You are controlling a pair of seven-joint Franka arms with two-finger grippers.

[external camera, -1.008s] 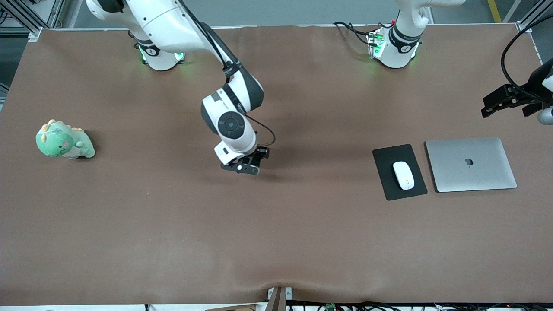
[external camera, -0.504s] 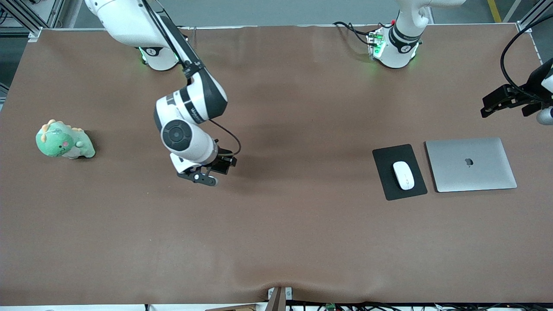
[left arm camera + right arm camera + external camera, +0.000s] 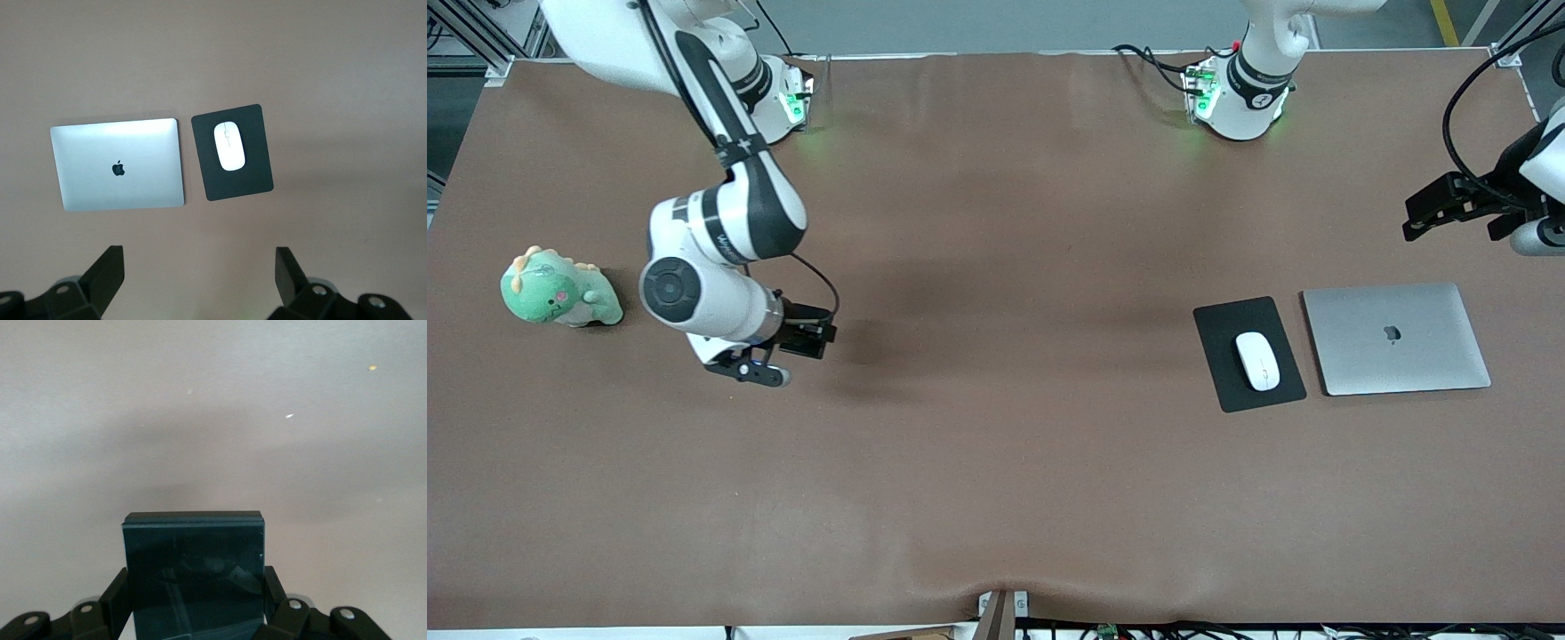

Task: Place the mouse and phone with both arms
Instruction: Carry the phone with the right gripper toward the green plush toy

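The white mouse [image 3: 1256, 360] lies on a black pad [image 3: 1227, 382] toward the left arm's end of the table; it also shows in the left wrist view [image 3: 229, 146]. My left gripper [image 3: 1449, 206] is open and empty, high over the table's edge beside the laptop; its fingers [image 3: 110, 263] stand wide apart. My right gripper [image 3: 749, 368] hangs low over the table next to the green plush and is shut on the black phone [image 3: 193, 573], which stands between its fingers [image 3: 113, 597]. The phone is hidden under the hand in the front view.
A shut silver laptop [image 3: 1396, 338] lies beside the pad, toward the left arm's end. A green dinosaur plush [image 3: 559, 289] sits toward the right arm's end. The brown table cover [image 3: 996, 462] lies smooth at its near edge.
My right arm has swung from over the table's middle toward the plush, carrying the phone. My left gripper has shifted a little; the mouse has not moved.
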